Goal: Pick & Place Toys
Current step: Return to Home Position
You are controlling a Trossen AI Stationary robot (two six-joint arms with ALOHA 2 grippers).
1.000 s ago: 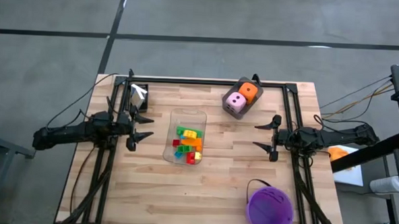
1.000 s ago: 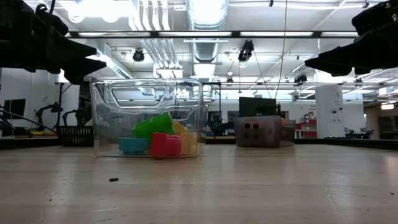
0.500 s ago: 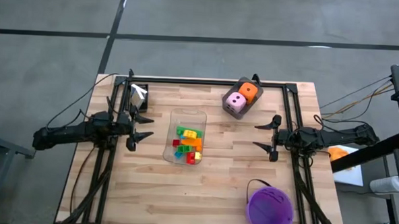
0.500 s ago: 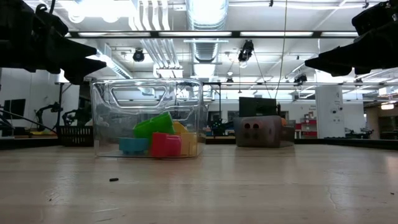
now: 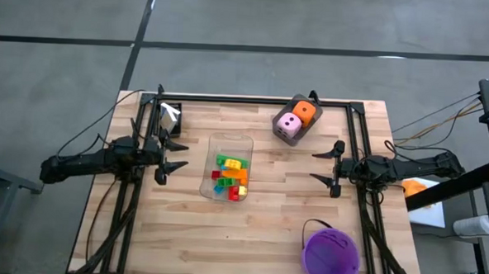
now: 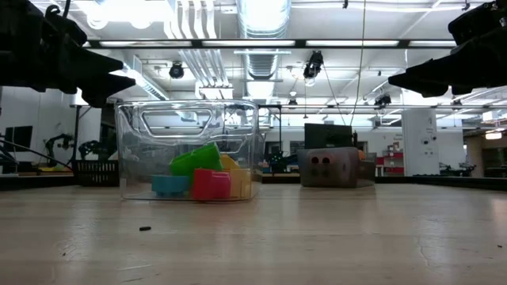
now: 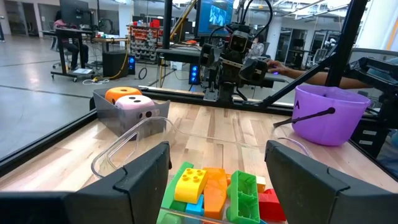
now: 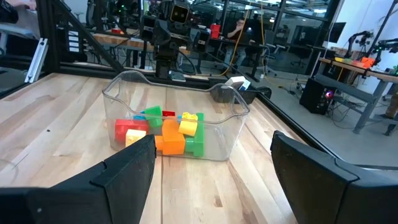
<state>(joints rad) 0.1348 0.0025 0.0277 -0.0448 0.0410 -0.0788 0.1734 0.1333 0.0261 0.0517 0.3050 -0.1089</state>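
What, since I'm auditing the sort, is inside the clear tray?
The clear tray holds building bricks: green, yellow, orange, red and teal. Lower pieces are partly covered, so a count is unsure.

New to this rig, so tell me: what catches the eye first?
The clear tray of colourful bricks sits mid-table, between the open left claw and open right claw. A purple bucket stands at the front right corner; a pink die and orange die share a grey bin at the far edge.
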